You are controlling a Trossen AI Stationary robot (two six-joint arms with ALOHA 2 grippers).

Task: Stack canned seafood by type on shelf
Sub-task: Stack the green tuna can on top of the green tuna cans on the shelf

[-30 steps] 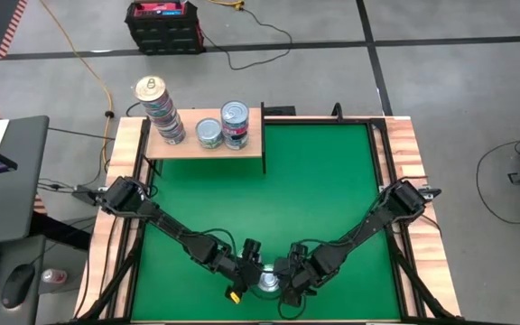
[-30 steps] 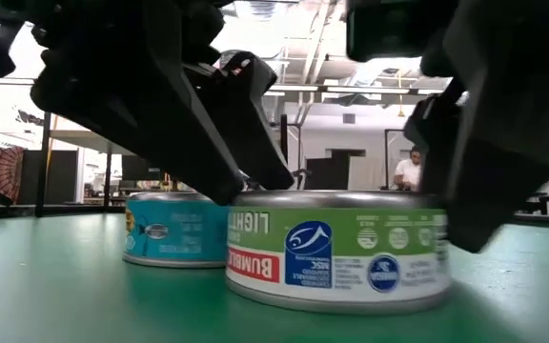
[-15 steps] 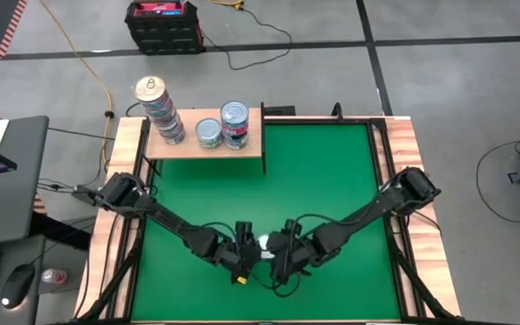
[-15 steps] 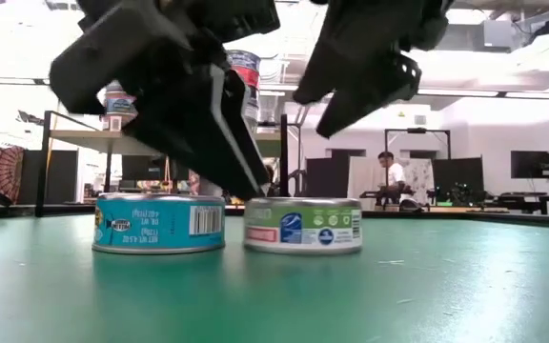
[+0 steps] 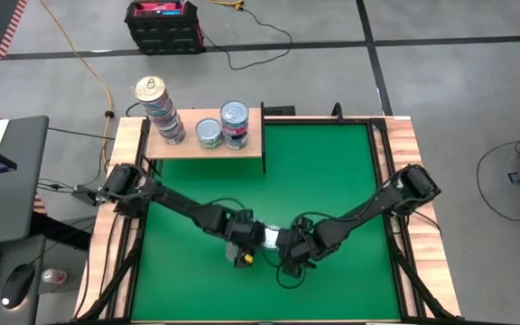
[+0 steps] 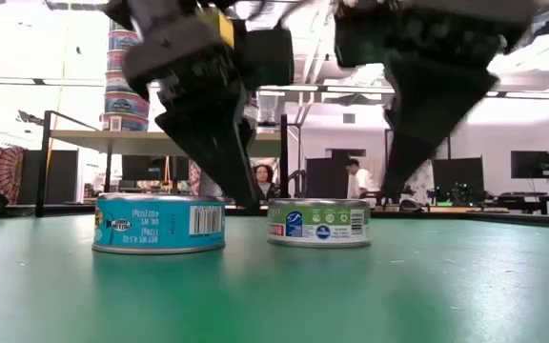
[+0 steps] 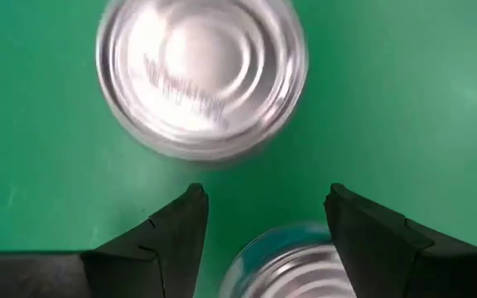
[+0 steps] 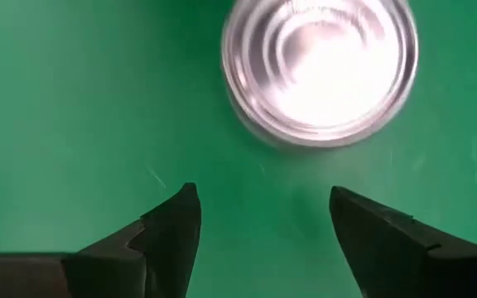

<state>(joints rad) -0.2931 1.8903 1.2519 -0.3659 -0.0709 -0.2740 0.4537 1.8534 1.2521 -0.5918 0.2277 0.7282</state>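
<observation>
Both grippers, left and right, hang open and empty over two loose tins (blue-label, green-label), each probably lining up a pick for the shelf

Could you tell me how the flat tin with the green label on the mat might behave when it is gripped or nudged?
The green-labelled flat tin looks rigid metal, so probably will not deform. Low and wide, it seems unlikely to tip. On the green mat it would likely slide, not roll.

Robotics lab: taped concrete floor, monitors behind.
</observation>
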